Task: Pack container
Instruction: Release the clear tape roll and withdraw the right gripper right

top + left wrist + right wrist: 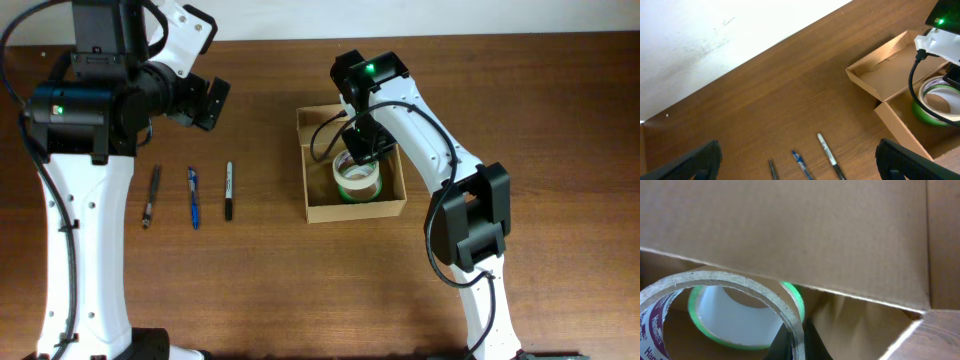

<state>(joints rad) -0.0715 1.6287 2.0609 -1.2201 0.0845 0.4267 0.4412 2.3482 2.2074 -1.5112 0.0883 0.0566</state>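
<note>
Brown table (270, 290) carries, left of its middle, three writing tools in a row, apart from each other and outside the box: a dark pen (152, 196), a blue pen (193, 197) and a black marker (228, 190). Just right of the middle stands the container (355, 211), a tan cardboard box with its flap lid (885, 70) open. Inside lies a green-edged tape roll (796, 300). Over it the right pincer (797, 345) is clamped narrow on the wall of a tan-cored tape roll (735, 282), low between the box walls. Toward the far left corner the left pincer (213, 102) hangs spread wide, holding nothing. Packing looks partly done: tape is in or going in. The pens, if meant for the box, and closing the lid seem left.
</note>
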